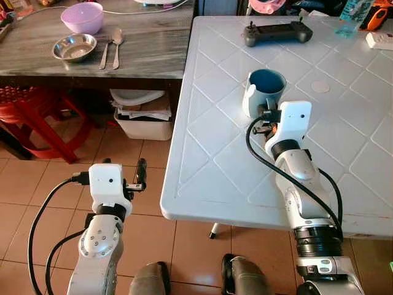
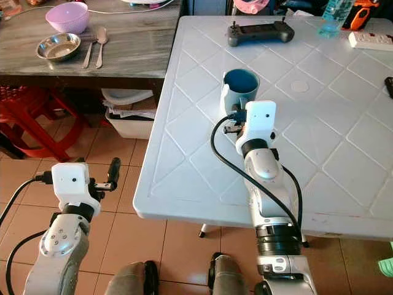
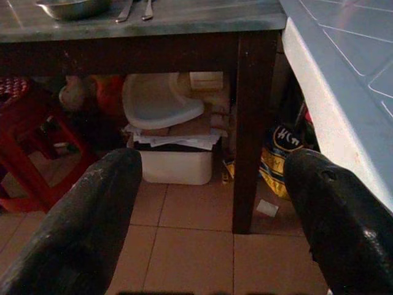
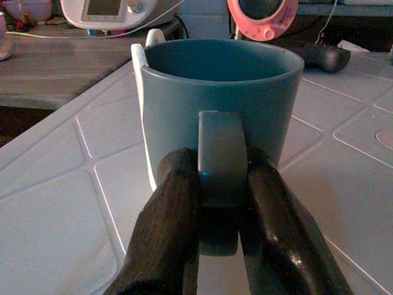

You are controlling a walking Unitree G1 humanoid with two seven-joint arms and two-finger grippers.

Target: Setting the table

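Right end effector [image 4: 222, 203] pinches only the blue mug [image 1: 266, 91] handle, frame centre; mug may twist loose or tip. Left end effector [image 3: 215, 203] gapes, idle.

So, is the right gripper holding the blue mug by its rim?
No, the right gripper is shut on the handle of the blue mug, one finger on each side.

The mug [image 4: 221, 117] handle's sides are covered by the right gripper [image 4: 222, 203] fingers; beyond the mug, a pink round object [image 4: 263, 15] and a white appliance [image 4: 116, 12] are cut off by the frame edge; the mug's base is hidden.
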